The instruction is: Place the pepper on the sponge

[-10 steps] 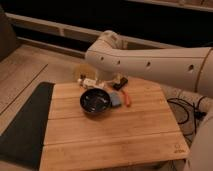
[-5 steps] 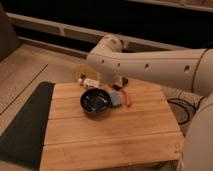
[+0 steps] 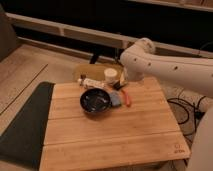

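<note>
Pepper (image 3: pixel 127 98): lies on the bench (image 3: pixel 110 142), just right of the sponge (image 3: pixel 116 100) and not on it. I cannot tell whether it touches the sponge's edge or sits just clear of it.
Sponge: flat on the bench, between the bowl (image 3: pixel 95 101) and the pepper, close against the bowl's right rim.
Gripper (image 3: pixel 119 86): well above the back of the bench, just behind the pepper and sponge, near the white cup (image 3: pixel 112 75). Jaws are spread wide, with nothing seen between them.
Arm (image 3: pixel 150 62): reaches in from the right, elbow high over the far edge.
Handling, pepper: judged light, stiff and smooth-skinned. It is slender and slightly curved, so it would likely pivot or roll if pinched near a tip.
Grip point: mid-length, jaws across the narrow width, approached from above. The finger on the sponge side has little room.
Handling, sponge: judged soft, with a small top that gives under load. The pepper should sit steadier laid along its length.
Risks: shoving the sponge against the bowl; the pepper rolling off the top.
</note>
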